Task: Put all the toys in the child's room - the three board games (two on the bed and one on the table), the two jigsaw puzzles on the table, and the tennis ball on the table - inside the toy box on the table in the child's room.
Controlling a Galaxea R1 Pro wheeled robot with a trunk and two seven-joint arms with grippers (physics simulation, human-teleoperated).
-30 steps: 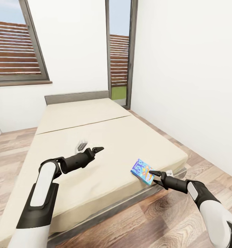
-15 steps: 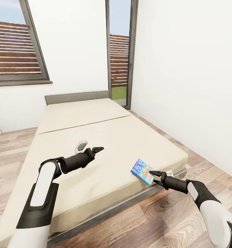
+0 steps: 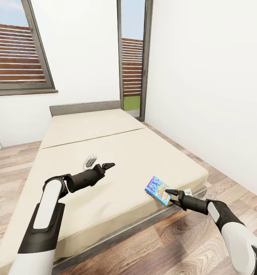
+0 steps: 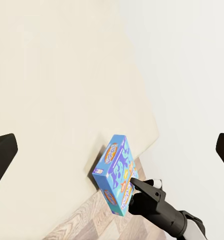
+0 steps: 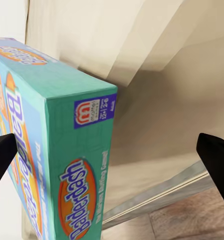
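Note:
A light blue board game (image 3: 158, 190) sits tilted at the front right edge of the cream-covered bed (image 3: 105, 133). My right gripper (image 3: 174, 193) is open at the box's near end, over the bed's edge. In the right wrist view the box (image 5: 57, 150) fills the space by one finger (image 5: 2, 160), while the other finger (image 5: 216, 160) stands far off it. My left gripper (image 3: 101, 162) hovers open over the middle of the bed, with nothing between its fingers. The left wrist view looks across the cover at the box (image 4: 116, 172) and the right gripper (image 4: 141, 189) touching it.
A white wall (image 3: 204, 95) runs close along the bed's right side, with a narrow strip of wood-plank floor (image 3: 220, 179) between. A grey headboard (image 3: 84, 107) and windows (image 3: 18, 53) stand at the far end. More floor (image 3: 155, 244) lies in front of the bed.

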